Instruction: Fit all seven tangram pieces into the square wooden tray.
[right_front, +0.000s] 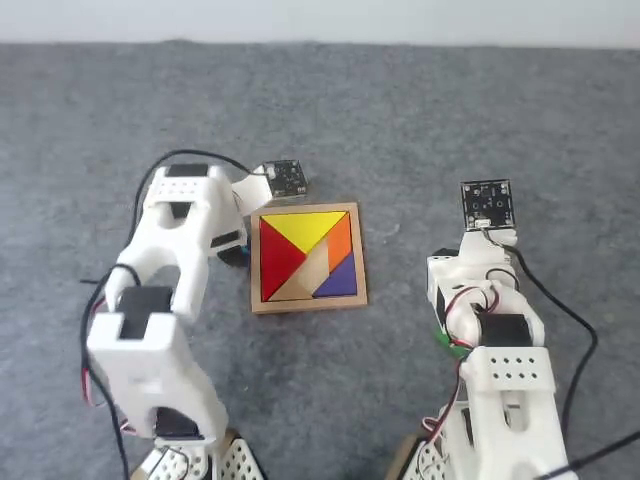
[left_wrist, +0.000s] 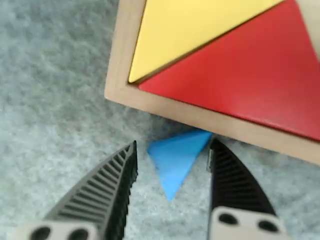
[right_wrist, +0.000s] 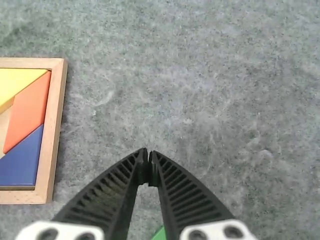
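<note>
Tray (right_front: 308, 304) sits on the grey carpet (right_front: 400, 120) between the two arms. Four pieces are seated: yellow triangle (right_front: 300, 228) along the far edge, red triangle (right_front: 277, 262) along the left-arm side, orange piece (right_front: 343, 240) and dark blue triangle (right_front: 340, 281) along the right-arm side. A bare wood patch (right_front: 304, 282) shows in the near-middle, so I judge the task a bit past halfway. The light blue triangle (left_wrist: 176, 159) lies flat on the carpet, just outside the tray's wall, one corner pointing at the wood. The left gripper (left_wrist: 172, 146) is low over it, jaws released and spread either side, nothing grasped. This straddle looks like the set-up for a pinch across the triangle's slanted edges (one finger seems already at a corner, though contact is not certain). Being so close to the wall leaves little room on that side, so the closing pinch may nudge the tray. The right gripper (right_wrist: 148, 155) is clenched on nothing, parked over bare carpet well clear of the tray, presumably to keep out of the way. A green sliver (right_wrist: 159, 233) shows beneath it; I cannot tell whether it is a piece.
</note>
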